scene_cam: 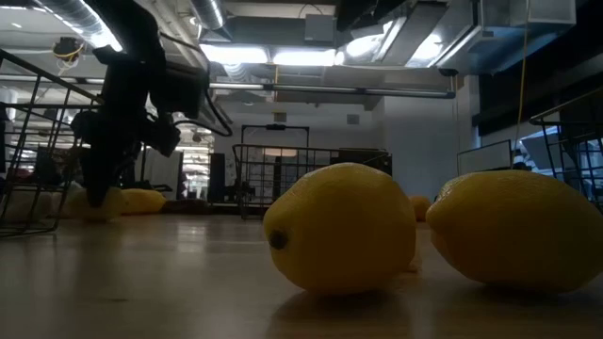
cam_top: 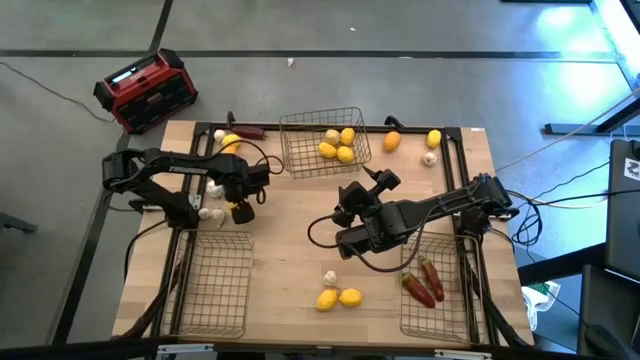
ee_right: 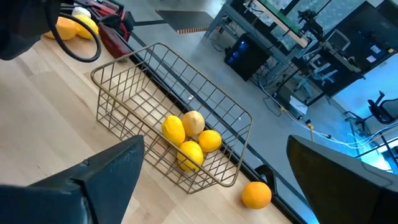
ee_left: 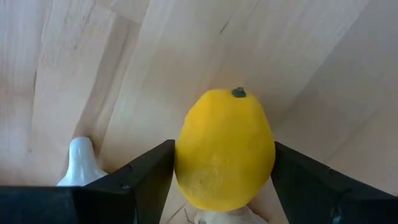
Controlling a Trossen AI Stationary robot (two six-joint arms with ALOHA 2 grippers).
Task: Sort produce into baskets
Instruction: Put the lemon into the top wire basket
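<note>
A yellow lemon [ee_left: 225, 149] lies on the wooden table at its left side, beside a white garlic bulb [ee_left: 78, 163]. My left gripper [cam_top: 240, 208] points straight down over the lemon, open, with one finger on each side of it. My right gripper [cam_top: 362, 195] hangs wide open above the table's middle, with nothing in it, facing the far wire basket [ee_right: 168, 118]. That basket holds several lemons [cam_top: 338, 145]. The near right basket [cam_top: 437, 300] holds dark red chilies [cam_top: 424, 283]. The near left basket [cam_top: 212, 290] shows nothing inside. My left gripper comes at the lemon from above, and its fingers [ee_left: 149, 177] stand close against the fruit's two long sides [ee_left: 186, 155]. I cannot tell whether they touch it. The lemon rests on the table.
Two lemons [cam_top: 338, 298] and a garlic bulb [cam_top: 329, 278] lie near the front edge. An orange [cam_top: 392, 141], a lemon [cam_top: 433, 138] and garlic [cam_top: 430, 158] lie at the far right. A lemon [cam_top: 230, 143] lies at the far left. A red-and-black box [cam_top: 147, 90] stands beyond the table.
</note>
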